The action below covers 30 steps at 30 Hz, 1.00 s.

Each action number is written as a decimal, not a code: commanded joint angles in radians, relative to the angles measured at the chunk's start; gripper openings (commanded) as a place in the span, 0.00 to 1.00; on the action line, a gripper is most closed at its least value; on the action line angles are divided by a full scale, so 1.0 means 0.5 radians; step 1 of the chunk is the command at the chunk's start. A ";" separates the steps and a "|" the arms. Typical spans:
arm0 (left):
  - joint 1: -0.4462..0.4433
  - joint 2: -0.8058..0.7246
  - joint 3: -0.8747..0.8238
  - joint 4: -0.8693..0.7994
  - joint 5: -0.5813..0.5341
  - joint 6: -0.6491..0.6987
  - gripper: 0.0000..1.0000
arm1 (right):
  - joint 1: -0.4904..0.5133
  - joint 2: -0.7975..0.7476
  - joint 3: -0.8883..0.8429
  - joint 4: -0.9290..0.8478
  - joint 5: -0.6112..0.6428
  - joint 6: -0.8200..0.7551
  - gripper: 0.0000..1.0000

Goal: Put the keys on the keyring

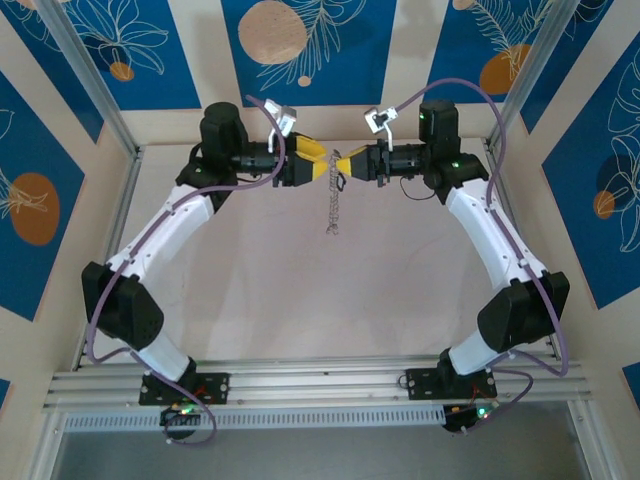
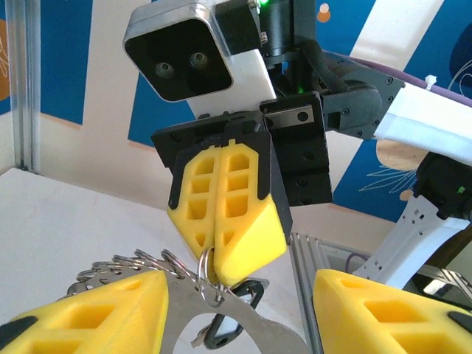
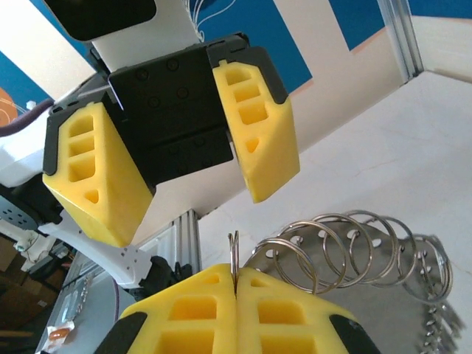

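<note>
The right gripper (image 3: 234,274) pinches one thin ring of the keyring (image 3: 346,247), which dangles below its pressed-together jaws. The left gripper (image 1: 318,160) stands spread opposite. The metal is light, slippery and floppy: grip a ring's flat. The keys (image 2: 232,321) seemingly hang just beneath.

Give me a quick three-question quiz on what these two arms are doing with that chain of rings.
1. True or false: the left arm holds its jaws open.
2. Which arm's jaws pinch the keyring? A) left B) right C) neither
3. Fill in: from the shut jaws, the keyring ___ down toward the table.
Key: 1 true; 2 B, the right arm; 3 hangs.
</note>
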 commanded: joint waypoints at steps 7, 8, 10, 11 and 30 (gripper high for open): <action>0.024 0.156 0.285 -0.565 0.109 0.361 0.53 | -0.003 0.080 0.145 -0.266 -0.154 -0.195 0.00; 0.024 0.162 0.300 -0.573 0.109 0.364 0.52 | -0.005 0.080 0.141 -0.266 -0.153 -0.193 0.00; 0.023 0.177 0.317 -0.575 0.113 0.361 0.52 | -0.003 0.080 0.136 -0.264 -0.156 -0.196 0.00; 0.022 0.185 0.325 -0.575 0.115 0.356 0.51 | 0.000 0.080 0.136 -0.263 -0.156 -0.196 0.00; -0.011 0.293 0.381 -0.424 0.182 0.213 0.40 | 0.016 0.092 0.136 -0.238 -0.157 -0.195 0.00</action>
